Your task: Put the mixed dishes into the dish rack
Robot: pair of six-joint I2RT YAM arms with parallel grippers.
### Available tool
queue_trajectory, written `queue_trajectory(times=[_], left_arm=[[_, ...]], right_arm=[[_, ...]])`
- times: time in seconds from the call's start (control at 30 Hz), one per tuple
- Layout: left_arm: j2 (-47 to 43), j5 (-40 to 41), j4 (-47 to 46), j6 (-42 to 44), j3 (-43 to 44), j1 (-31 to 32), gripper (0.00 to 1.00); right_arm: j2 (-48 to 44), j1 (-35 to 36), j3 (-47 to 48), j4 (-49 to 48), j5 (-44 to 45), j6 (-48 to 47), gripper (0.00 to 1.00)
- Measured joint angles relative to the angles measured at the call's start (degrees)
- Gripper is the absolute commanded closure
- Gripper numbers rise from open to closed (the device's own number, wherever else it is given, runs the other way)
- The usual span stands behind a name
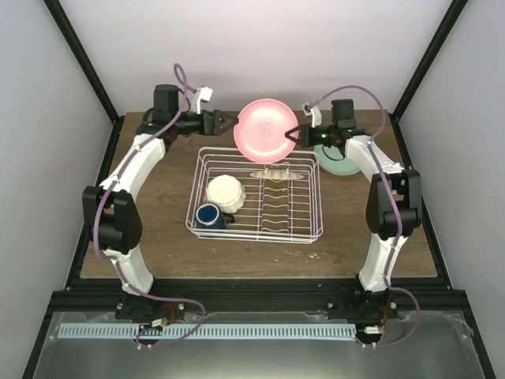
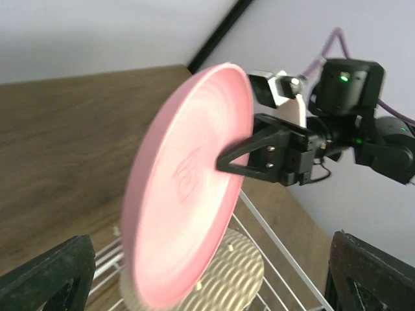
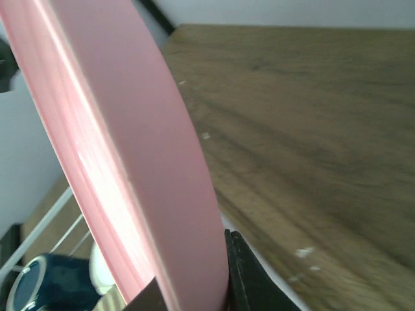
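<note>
At upper centre, round pink plate (image 1: 266, 130) upright in the pinched-tight right gripper (image 1: 289, 134); left gripper (image 1: 230, 122) gaping, empty.

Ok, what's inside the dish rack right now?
A cream bowl and a blue mug at the left, a yellow plate at the far end. The pink plate in the right claw hangs over that end, hiding part of it in the left wrist view.

I see a brown wood table (image 1: 252, 259) — black frame posts (image 1: 82, 55) at the far corners, pale walls (image 1: 316, 47) behind, ribbed strip (image 1: 252, 331) along the near edge.
</note>
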State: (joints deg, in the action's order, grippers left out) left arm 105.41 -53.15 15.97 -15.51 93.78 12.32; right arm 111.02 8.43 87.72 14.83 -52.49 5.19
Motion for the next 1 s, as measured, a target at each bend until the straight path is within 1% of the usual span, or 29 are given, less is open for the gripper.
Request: queue_trajectory(times=[0.13, 0.23, 0.33, 0.4, 0.53, 0.63, 0.7, 0.83, 1.0], left_arm=[[-5.3, 3.4, -0.6, -0.2, -3.5, -4.0, 0.0], [-9.0, 7.3, -3.1, -1.6, -7.0, -7.3, 0.0], [-10.7, 11.2, -4.7, -2.5, -9.0, -10.0, 0.0], [-10.7, 13.2, -5.2, -2.7, -9.2, -10.8, 0.0], [-10.5, 14.7, -5.3, -2.9, -9.2, -11.0, 0.0], [-9.9, 14.7, -6.3, -3.6, -9.2, -11.0, 0.0], [-9.3, 14.7, -6.7, -4.0, -9.2, -11.0, 0.0], [-8.4, 14.4, -7.2, -4.7, -9.6, -11.0, 0.0], [-7.7, 14.3, -7.5, -5.3, -9.6, -11.0, 0.0]], right_arm=[[-4.0, -1.3, 0.0, 1.8, 8.5, -2.8, 0.99], [-9.8, -1.8, -0.8, 2.6, 14.4, -7.1, 0.99], [-18.3, 0.0, -5.5, 1.0, 19.9, -12.7, 0.99], [-25.0, 3.0, -10.7, -1.2, 23.1, -16.9, 0.99], [-35.8, 8.4, -22.7, -6.6, 24.2, -23.6, 0.99], [-41.4, 8.6, -30.7, -9.1, 24.5, -27.0, 0.99], [-43.9, 8.5, -34.1, -9.4, 25.5, -28.6, 0.99], [-46.8, 8.6, -37.3, -9.4, 27.7, -31.3, 0.99], [-47.9, 9.1, -38.3, -9.3, 29.6, -33.5, 0.99]])
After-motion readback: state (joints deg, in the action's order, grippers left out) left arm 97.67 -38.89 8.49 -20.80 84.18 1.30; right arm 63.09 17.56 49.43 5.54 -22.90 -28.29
